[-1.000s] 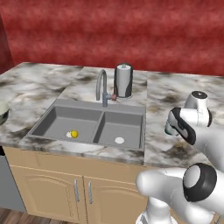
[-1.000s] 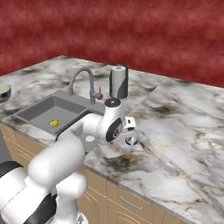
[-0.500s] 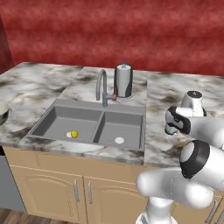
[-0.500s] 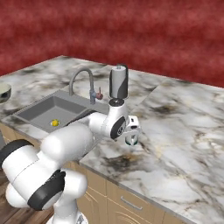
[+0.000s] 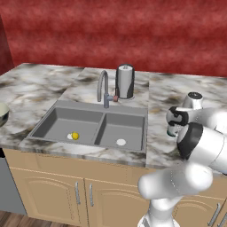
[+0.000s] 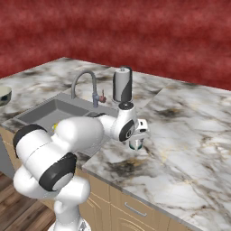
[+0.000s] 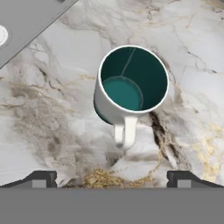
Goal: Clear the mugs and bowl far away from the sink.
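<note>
Gripper [image 7: 112, 177] hung above mug [image 7: 131, 89], fingers spread wide, nothing held; tips showed at the bottom of hand view, one on each side of the handle line. Mug stood upright on the marble counter [image 6: 189, 135], just right of the sink [image 5: 93, 126], handle pointing toward the cam. Prob the wrist was lined up this way so the jaws could drop over the rim or handle; judgement, not seen.

In right base view the mug [image 6: 135, 143] peeked out just below the hand, well back from the counter's front edge. Gripper [image 6: 137, 135] was directly over it, apart, not touching as far as I could tell.

Bowl [image 5: 2, 115] sat at the far left edge of the counter, other side of the sink, cut off by the frame. Also seen in right base view, bowl [image 6: 3, 95] at the left edge. It was w/in the sink's neighbourhood, so prob needed moving too.

Sink had a small yellow item [image 5: 75, 135] in the left basin, id unclear. Faucet [image 5: 103, 88] and a dark canister [image 5: 125, 82] stood behind the basins; not task things.

Step in hand, imo: pre-grasp over the mug. Task barely begun, mug sitting too close to the sink. Risk: mug is small and glossy, an off-centre pinch could tip it.
</note>
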